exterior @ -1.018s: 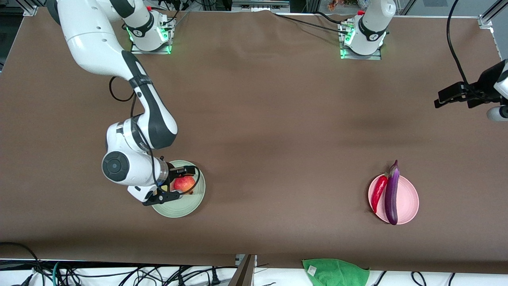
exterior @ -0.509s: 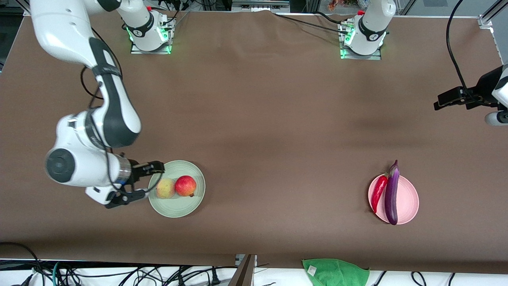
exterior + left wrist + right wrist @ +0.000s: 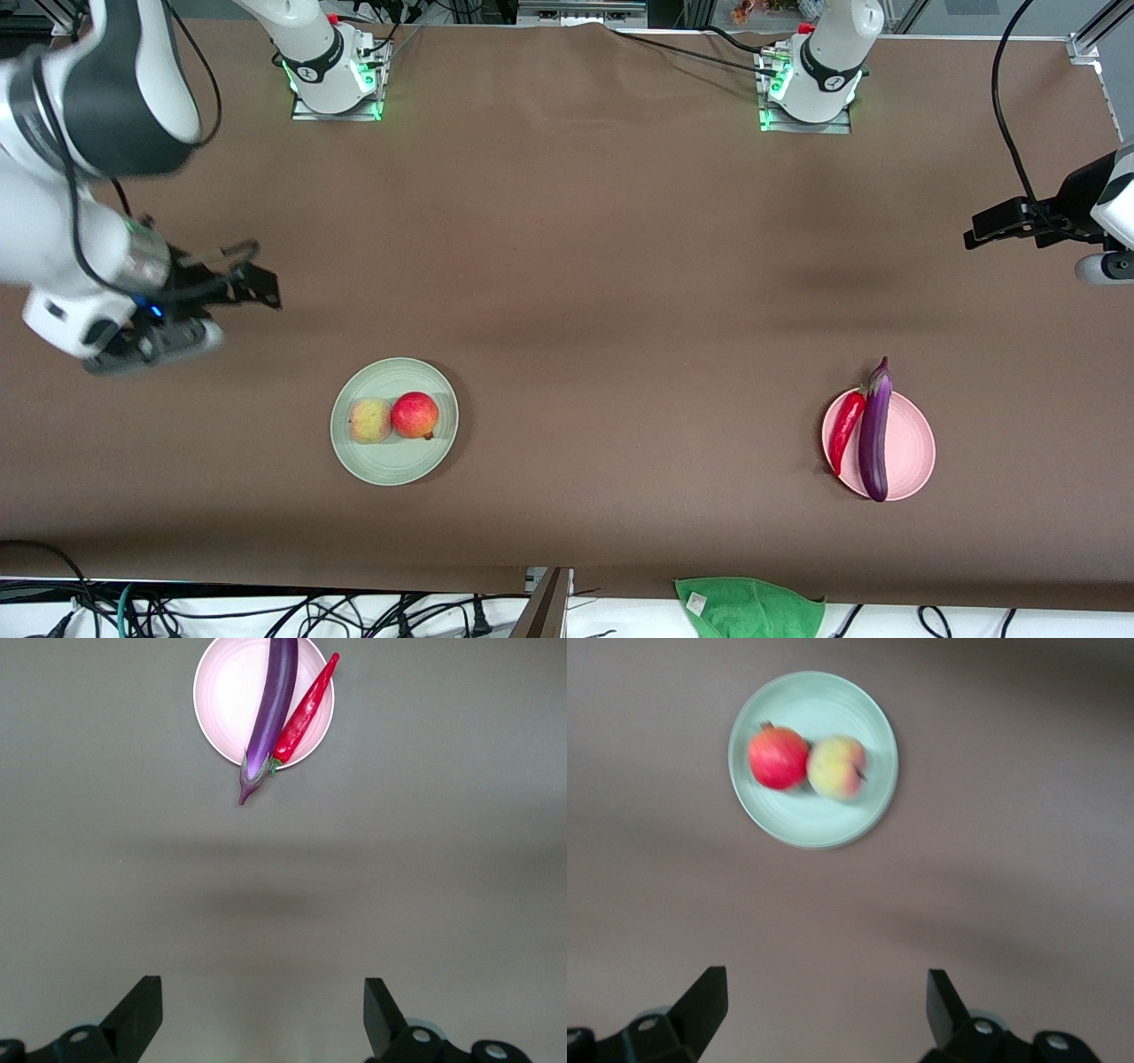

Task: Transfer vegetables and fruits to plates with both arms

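A peach (image 3: 370, 420) and a pomegranate (image 3: 415, 415) lie side by side on the mint green plate (image 3: 394, 462). The eggplant (image 3: 874, 427) and the red chili (image 3: 846, 419) lie on the pink plate (image 3: 914, 454); the eggplant's stem end sticks out over the rim. My right gripper (image 3: 236, 314) hangs open and empty over bare table, off the green plate toward the right arm's end. Its wrist view shows the plate (image 3: 833, 819), pomegranate (image 3: 778, 757) and peach (image 3: 835, 767) well ahead of the gripper (image 3: 824, 1001). My left gripper (image 3: 1005, 226) waits open at the left arm's end, with the pink plate (image 3: 229, 691) ahead of the gripper (image 3: 263, 1010).
A green cloth (image 3: 749, 607) lies off the table's front edge, amid cables. The two arm bases (image 3: 332, 71) (image 3: 811, 80) stand along the back edge. A brown cover (image 3: 620, 266) spans the table between the plates.
My right gripper has let go of the pomegranate, risen off the green plate and swung toward the right arm's end of the table. The left arm has barely moved.
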